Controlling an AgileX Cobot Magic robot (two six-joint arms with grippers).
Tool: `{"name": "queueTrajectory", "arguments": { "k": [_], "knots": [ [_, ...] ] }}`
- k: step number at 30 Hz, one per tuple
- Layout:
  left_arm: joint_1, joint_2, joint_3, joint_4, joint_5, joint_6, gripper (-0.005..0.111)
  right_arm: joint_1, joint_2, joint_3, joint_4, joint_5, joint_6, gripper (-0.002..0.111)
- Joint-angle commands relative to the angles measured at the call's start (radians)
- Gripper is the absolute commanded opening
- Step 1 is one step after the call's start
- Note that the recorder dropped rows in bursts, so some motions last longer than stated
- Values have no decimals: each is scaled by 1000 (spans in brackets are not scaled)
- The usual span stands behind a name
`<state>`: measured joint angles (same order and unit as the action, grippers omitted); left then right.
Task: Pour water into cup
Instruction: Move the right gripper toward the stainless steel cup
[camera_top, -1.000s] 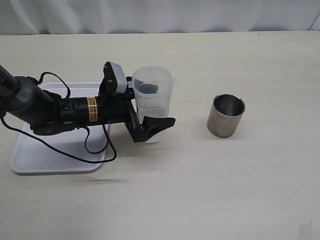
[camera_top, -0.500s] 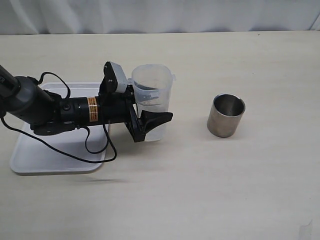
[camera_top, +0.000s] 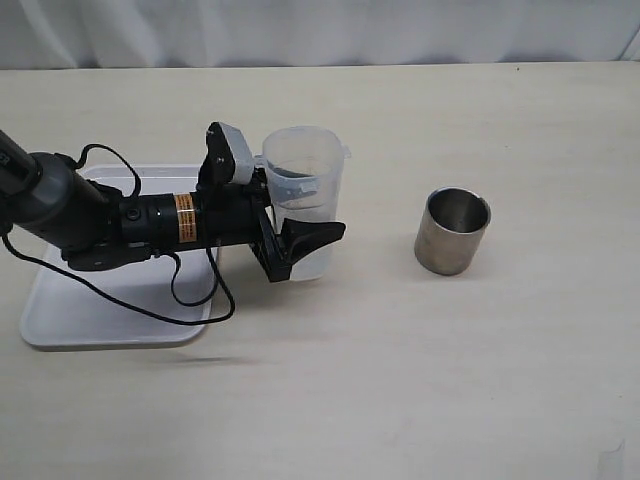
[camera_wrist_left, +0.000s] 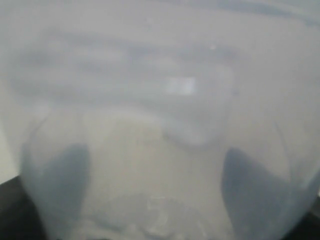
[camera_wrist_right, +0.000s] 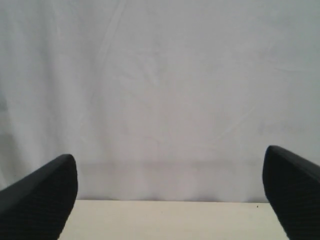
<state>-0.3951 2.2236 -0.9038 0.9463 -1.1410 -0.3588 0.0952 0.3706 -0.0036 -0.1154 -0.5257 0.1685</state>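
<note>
Item one, my left claw (camera_top: 318, 207): clenched sideways on the beaker (camera_top: 300, 155), one finger across the near wall and the other behind the far wall, showing dark through the plastic. In the left wrist view both fingers (camera_wrist_left: 65, 175) show as grey shadows pressed to either side of the cloudy wall that fills that view. Item two, beaker: translucent, upright between my left jaws, with small tabs at the rim. I cannot tell whether its base touches the table (camera_top: 400, 380). Item three, water (camera_wrist_left: 150, 222): a small amount, seen only as a faint shiny patch low in the beaker inside my left claw's grasp; its level is too blurred to place. Item four, cup (camera_top: 452, 232): brushed steel, no handle, upright on the table out past my left fingertips, well apart from beaker and claw, dark inside; I cannot tell whether it holds any water. Item five, tray (camera_top: 60, 320): white, shallow, back behind my left claw under the wrist and forearm, with a black cable (camera_top: 190, 300) looping over its edge. Item six, my right claw (camera_wrist_right: 169, 155): released, fingers spread wide with nothing between them, facing a white curtain (camera_wrist_right: 160, 75) above a strip of table; it is out of the exterior view.
</note>
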Motion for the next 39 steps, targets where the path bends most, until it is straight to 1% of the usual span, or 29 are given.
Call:
{"name": "queueTrajectory", "arguments": {
  "k": [1, 7, 12, 16, 19, 22, 31, 39],
  "knots": [
    [-1, 1, -8, -15, 6, -1, 0, 0, 195, 4, -58, -124, 1, 93],
    [-1, 1, -8, -15, 6, -1, 0, 0, 506, 4, -92, -323, -53, 93],
    [-1, 1, -8, -15, 6, -1, 0, 0, 813, -82, -238, -340, -44, 93],
    [-1, 1, -8, -14, 6, -1, 0, 0, 1013, -162, -310, -345, -41, 93],
    [-1, 1, -8, -14, 6, -1, 0, 0, 1121, -194, -360, -417, -41, 93],
    [-1, 1, -8, -14, 6, -1, 0, 0, 1210, -219, -397, -482, -41, 93],
    [-1, 1, -8, -16, 6, -1, 0, 0, 1414, -314, -397, -500, -44, 93],
    [-1, 1, -8, -16, 6, -1, 0, 0, 1446, -321, -393, -523, -57, 93]
  ]
}}
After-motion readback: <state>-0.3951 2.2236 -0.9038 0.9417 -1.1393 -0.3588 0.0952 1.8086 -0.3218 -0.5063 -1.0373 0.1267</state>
